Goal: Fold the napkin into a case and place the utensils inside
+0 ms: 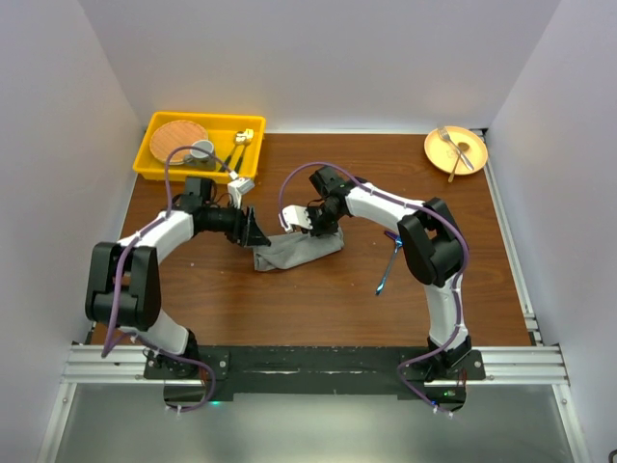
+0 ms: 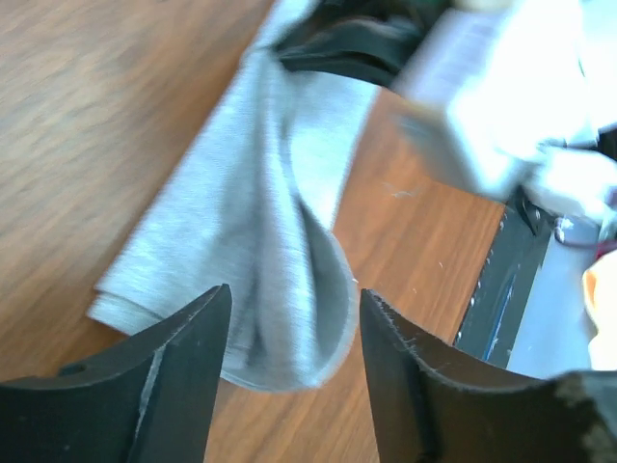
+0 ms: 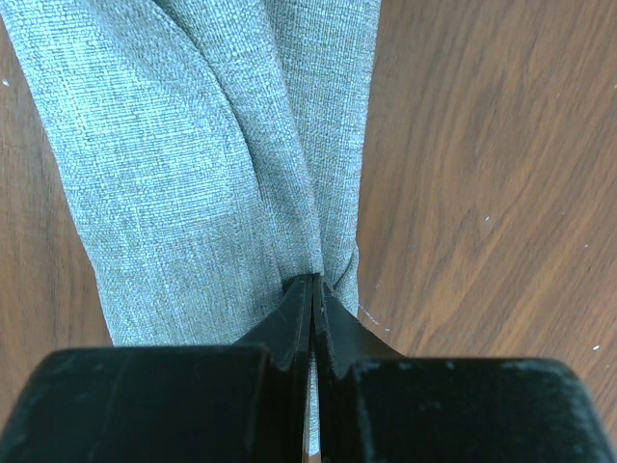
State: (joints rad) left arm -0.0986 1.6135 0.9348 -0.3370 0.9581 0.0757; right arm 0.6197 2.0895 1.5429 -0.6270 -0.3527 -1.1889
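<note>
my right fingers point(image 3: 289, 333) clamped on a fold of the napkin point(image 3: 174, 164), middle of the surface point(image 1: 318, 299); my left fingers point(image 2: 183, 371) apart above its other end

Brown wooden table point(image 1: 289, 309) carries folded grey napkin point(image 1: 299, 251) mid-table, blue utensil point(image 1: 388, 267) to its right, yellow tray point(image 1: 207, 119) far-left, yellow plate point(image 1: 432, 151) far-right.

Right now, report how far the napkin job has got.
Done: the napkin is folded into a narrow strip. In hand: the right gripper is shut on a pinch of its cloth, while the left gripper hangs open over the other end. Left: the blue utensil lies on the table, outside.
</note>
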